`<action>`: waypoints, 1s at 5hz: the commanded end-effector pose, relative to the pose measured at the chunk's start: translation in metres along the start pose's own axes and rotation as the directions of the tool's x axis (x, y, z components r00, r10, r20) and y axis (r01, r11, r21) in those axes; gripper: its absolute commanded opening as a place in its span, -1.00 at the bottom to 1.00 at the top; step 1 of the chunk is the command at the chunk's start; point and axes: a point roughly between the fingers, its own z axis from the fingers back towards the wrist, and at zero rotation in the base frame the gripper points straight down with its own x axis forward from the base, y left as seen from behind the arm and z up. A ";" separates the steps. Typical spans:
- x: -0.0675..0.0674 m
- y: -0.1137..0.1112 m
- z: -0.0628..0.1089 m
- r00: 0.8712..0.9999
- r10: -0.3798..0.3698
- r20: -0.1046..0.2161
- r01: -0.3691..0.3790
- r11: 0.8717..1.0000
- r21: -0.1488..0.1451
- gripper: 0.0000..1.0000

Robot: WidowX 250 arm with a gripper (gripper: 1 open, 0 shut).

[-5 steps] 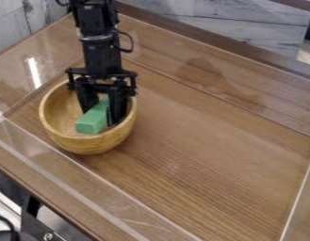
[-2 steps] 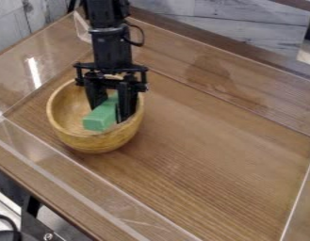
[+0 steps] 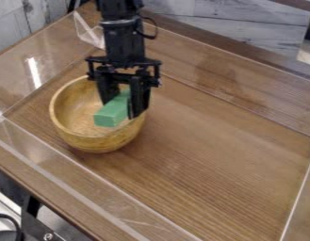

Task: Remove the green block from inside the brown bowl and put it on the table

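My black gripper (image 3: 118,104) points steeply down over the right part of the brown bowl (image 3: 72,133), and it is shut on the green block (image 3: 112,111). The block hangs tilted between the fingers, lifted over the bowl's pale interior near its right rim. The round wooden bowl rests on the table (image 3: 207,160) at the left of the view. My arm rises from the gripper toward the top of the frame.
Low clear plastic walls (image 3: 69,184) run along the table's edges, close to the bowl at the front left. Bare wood-grain tabletop stretches to the right of the bowl.
The gripper has carried the green block to the right and slightly up, from the bowl's middle toward its right rim. The bowl seems to have shifted a little to the right as well.
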 end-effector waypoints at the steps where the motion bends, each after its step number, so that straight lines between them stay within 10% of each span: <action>1: 0.001 -0.015 0.026 0.995 -0.034 0.095 0.033 0.999 0.012 -1.00; 5: -0.006 -0.059 0.010 0.978 -0.179 0.103 0.178 0.984 0.018 -1.00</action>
